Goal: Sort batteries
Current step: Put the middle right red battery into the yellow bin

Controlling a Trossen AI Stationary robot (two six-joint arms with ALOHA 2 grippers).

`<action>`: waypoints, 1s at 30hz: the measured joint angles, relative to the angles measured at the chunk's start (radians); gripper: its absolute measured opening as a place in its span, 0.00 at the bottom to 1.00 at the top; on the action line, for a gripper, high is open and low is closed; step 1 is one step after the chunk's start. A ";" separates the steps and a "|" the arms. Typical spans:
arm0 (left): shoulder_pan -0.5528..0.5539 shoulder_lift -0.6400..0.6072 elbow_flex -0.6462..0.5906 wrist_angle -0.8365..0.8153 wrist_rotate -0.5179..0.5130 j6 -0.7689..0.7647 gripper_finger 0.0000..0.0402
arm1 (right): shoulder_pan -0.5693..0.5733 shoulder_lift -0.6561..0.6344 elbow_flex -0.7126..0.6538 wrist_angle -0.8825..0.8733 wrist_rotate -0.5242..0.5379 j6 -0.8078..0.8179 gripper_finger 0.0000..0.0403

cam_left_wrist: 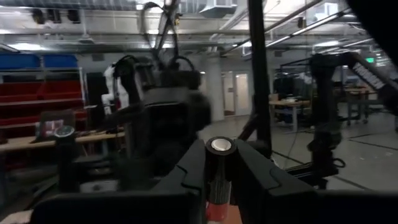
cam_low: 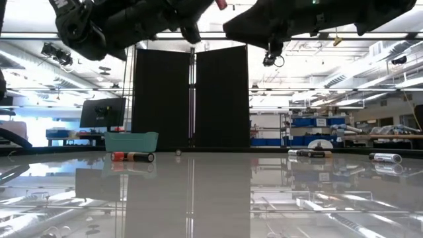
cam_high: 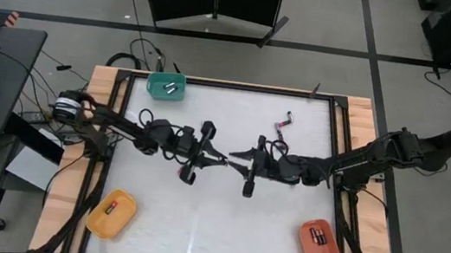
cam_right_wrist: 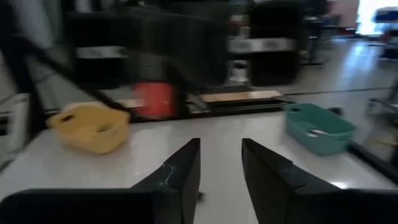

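My left gripper (cam_high: pixel 221 159) is over the table's middle, high above it, shut on a battery (cam_left_wrist: pixel 219 163) that has a silvery end and a red lower part. My right gripper (cam_high: pixel 236 152) faces it from the right, close by, and its fingers (cam_right_wrist: pixel 219 168) are open and empty. Two or three loose batteries (cam_high: pixel 283 122) lie on the table at the far right, and they also show in the low view (cam_low: pixel 309 153). Another battery (cam_low: pixel 132 157) lies in front of the green tray (cam_low: pixel 131 141). My left gripper pinches the battery between its two fingers (cam_left_wrist: pixel 186 171), with the silvery end (cam_left_wrist: pixel 221 145) standing out above them and the red part (cam_left_wrist: pixel 215 211) lower down. The fingers lie about level and point toward the table's right. The battery is lifted clear of the table.
A green tray (cam_high: pixel 166 85) at the far left holds two batteries. A yellow tray (cam_high: pixel 111 213) at the near left and an orange tray (cam_high: pixel 320 244) at the near right hold batteries too. The table's wooden edges and a dark frame run along both sides.
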 joint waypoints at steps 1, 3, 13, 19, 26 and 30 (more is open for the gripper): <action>0.000 -0.016 -0.001 -0.017 0.002 0.005 0.14 | 0.000 0.000 0.000 0.000 0.022 0.000 0.33; 0.000 -0.064 -0.001 -0.075 0.000 0.037 0.14 | 0.000 0.000 0.000 -0.001 0.060 -0.013 0.36; -0.017 -0.391 -0.002 -0.748 -0.258 0.163 0.14 | -0.004 -0.002 0.000 -0.110 0.077 -0.113 0.41; -0.116 -0.589 0.000 -1.218 -0.440 -0.034 0.14 | -0.037 -0.002 0.000 -0.268 0.064 -0.050 0.33; -0.305 -0.655 0.088 -1.678 -0.552 -0.453 0.14 | -0.098 -0.002 0.000 -0.313 -0.027 -0.022 0.20; -0.427 -0.641 0.133 -1.931 -0.530 -0.782 0.14 | -0.133 -0.002 0.000 -0.314 -0.089 -0.043 0.13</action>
